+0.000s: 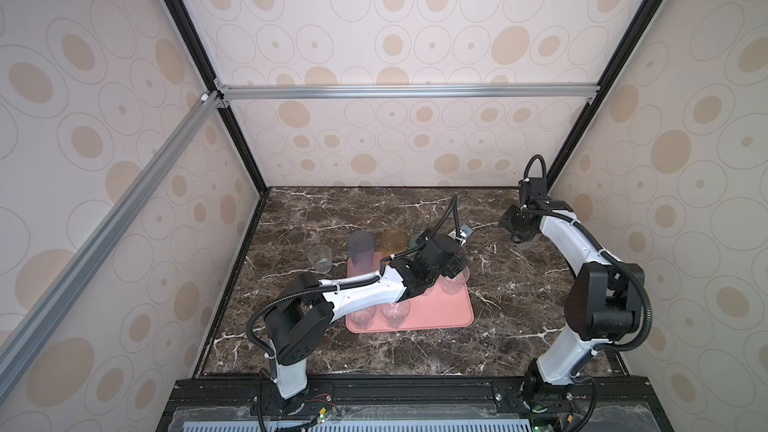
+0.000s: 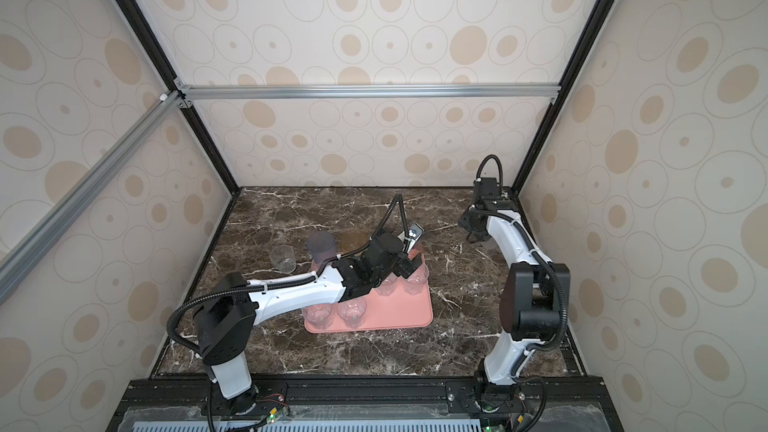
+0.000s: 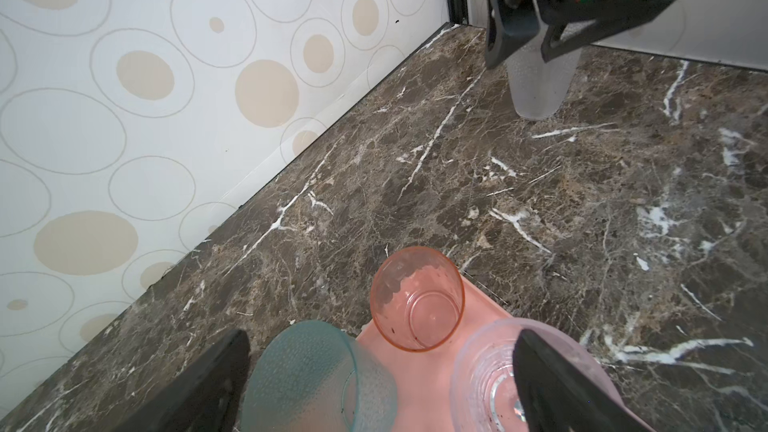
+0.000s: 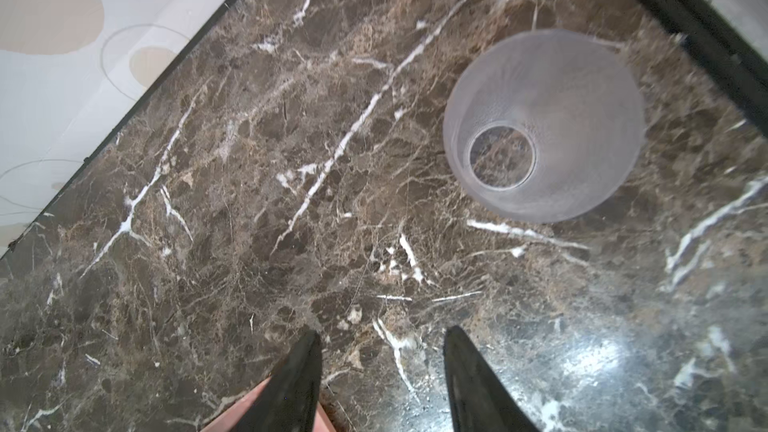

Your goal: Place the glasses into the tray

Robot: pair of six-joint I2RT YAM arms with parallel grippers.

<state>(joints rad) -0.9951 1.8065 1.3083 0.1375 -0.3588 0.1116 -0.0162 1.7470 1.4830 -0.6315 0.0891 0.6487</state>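
Brown marble tabletop (image 1: 519, 305), veined in white, floors an enclosure papered with beige ovals; the salmon-pink tray (image 1: 453, 317) lies near its middle, a little left.

Along the tray's far edge stand the tall ones: a grey-blue tumbler (image 1: 360, 248) at the far-left corner, an amber tumbler (image 1: 394, 240) to its right, then a teal tumbler (image 3: 307, 380), mostly hidden by the arm in both top views; whether these three stand on the tray or just beyond its rim I cannot tell. A pink glass (image 3: 417, 299) stands upright on the tray's far-right corner.

A first clear glass (image 1: 360, 314) and a second clear glass (image 1: 395, 312) stand side by side on the tray's near-left part; a third clear glass (image 1: 455, 280) stands by its right edge; a lone clear glass (image 1: 320, 258) stands on the marble, off the tray, just left of the grey-blue tumbler.

The left gripper (image 3: 382, 336) reaches over the tray's far-right part; its fingers are spread wide and grasp nothing; the teal tumbler sits between them, close to one finger only.

The right gripper (image 4: 383, 332) hangs at the far right, well apart from the tray; its fingers are parted with bare marble between them, released; a frosted tumbler (image 4: 544, 126) stands upright on the marble just ahead, clear of the fingertips in the right wrist view.
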